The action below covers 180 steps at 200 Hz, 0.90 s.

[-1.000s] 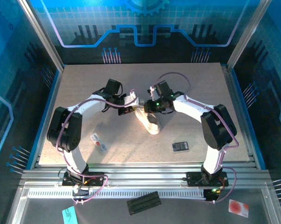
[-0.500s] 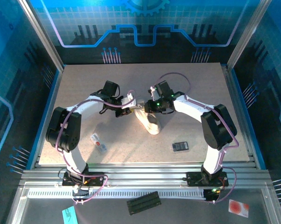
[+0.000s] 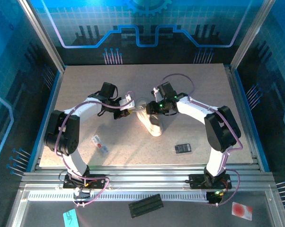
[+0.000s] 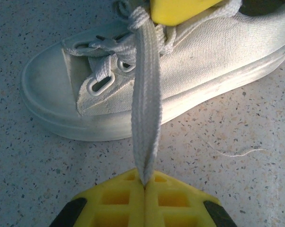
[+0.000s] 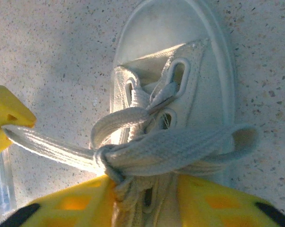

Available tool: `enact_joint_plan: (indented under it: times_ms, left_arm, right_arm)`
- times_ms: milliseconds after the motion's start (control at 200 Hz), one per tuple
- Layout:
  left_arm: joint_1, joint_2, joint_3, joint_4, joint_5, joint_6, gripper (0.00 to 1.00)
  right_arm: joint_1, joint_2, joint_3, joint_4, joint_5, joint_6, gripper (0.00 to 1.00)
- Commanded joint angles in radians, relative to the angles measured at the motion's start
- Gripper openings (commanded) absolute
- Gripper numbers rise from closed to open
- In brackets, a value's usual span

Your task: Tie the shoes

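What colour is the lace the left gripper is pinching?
The lace is pale off-white, like the sneaker; clearest in the left wrist view.

White arms (image 3: 83, 109), black joints, purple cables, green LEDs; yellow grid-moulded gripper fingers (image 4: 121, 201).

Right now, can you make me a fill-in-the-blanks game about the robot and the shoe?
1. The left gripper is shut on one ____ of the shoe, pulling it straight.
2. Its fingers are coloured ____.
3. The small black device lies nearer the ____ arm.

Missing words: lace, yellow, right.
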Motion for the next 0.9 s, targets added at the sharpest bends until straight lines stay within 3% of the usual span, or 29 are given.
enact_joint_plan:
  times_ms: [0,170,430,690,896]
  left_arm:
    - [0.011,-0.022,0.001,-0.015,0.016,-0.001,0.17]
    - [0.013,-0.049,-0.009,0.044,0.023,-0.062,0.36]
    - [0.007,-0.148,-0.058,0.126,0.001,-0.238,0.43]
    - [-0.105,-0.277,-0.184,0.230,-0.145,-0.489,0.47]
    - [-0.275,-0.234,-0.195,0.356,-0.274,-0.776,0.49]
  right_arm:
    - [-0.019,-0.056,0.008,-0.041,-0.026,0.002,0.47]
    - [-0.065,-0.110,0.035,-0.098,-0.121,-0.007,0.53]
    - [-0.203,-0.193,-0.067,-0.005,-0.227,-0.009,0.53]
    - [-0.256,-0.110,-0.177,0.285,-0.366,0.037,0.53]
    - [-0.256,-0.035,-0.232,0.469,-0.416,0.085,0.54]
